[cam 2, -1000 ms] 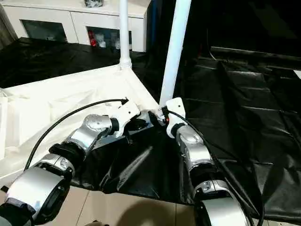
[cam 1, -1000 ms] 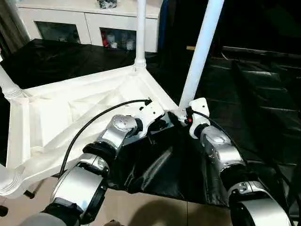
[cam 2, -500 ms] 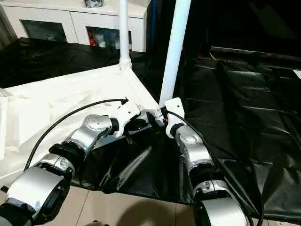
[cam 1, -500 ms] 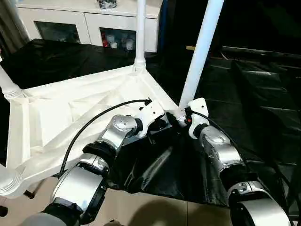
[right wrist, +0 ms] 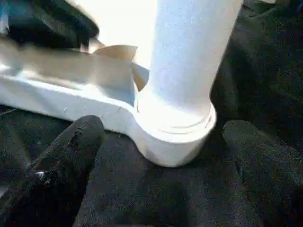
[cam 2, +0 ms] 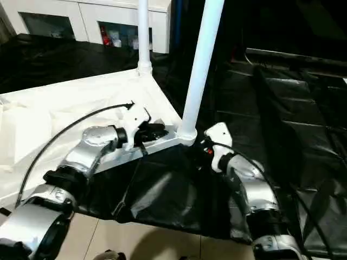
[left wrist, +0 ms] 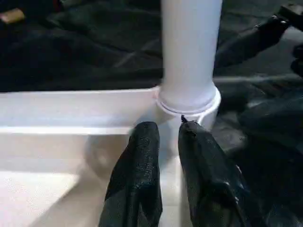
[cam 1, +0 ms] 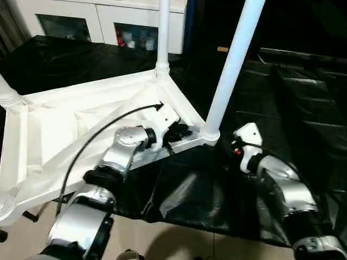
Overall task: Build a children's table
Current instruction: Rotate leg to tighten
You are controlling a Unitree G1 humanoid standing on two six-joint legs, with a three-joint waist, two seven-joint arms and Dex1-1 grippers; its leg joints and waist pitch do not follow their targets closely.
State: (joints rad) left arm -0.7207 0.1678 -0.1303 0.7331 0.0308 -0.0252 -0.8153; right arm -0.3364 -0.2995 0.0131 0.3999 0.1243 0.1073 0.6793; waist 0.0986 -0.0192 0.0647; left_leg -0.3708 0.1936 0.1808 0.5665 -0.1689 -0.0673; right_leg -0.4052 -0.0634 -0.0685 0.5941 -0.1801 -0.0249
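The children's table top [cam 1: 81,119] lies upside down on a black sheet, with white legs standing up from its corner sockets. The nearest leg [cam 1: 230,65] rises from the near right socket [cam 1: 209,134]; another leg [cam 1: 162,32] stands at the far corner. My left gripper [cam 1: 181,131] hovers just over the rim just left of that socket, its fingers [left wrist: 137,175] a narrow gap apart with nothing between them. My right gripper [right wrist: 165,137] is wide open, a short way right of the socket, one finger [right wrist: 71,151] to each side and clear of it.
A white cabinet [cam 1: 108,21] with glass doors stands at the back left. The black sheet [cam 1: 293,97] covers the raised surface to the right and hangs over its front edge. Pale floor [cam 1: 162,238] shows below. A leg stub [cam 1: 8,95] stands at the table's left corner.
My right gripper has drawn back from the base of the nearest leg, still open. The left fingers have parted a little at the rim. The camera has shifted.
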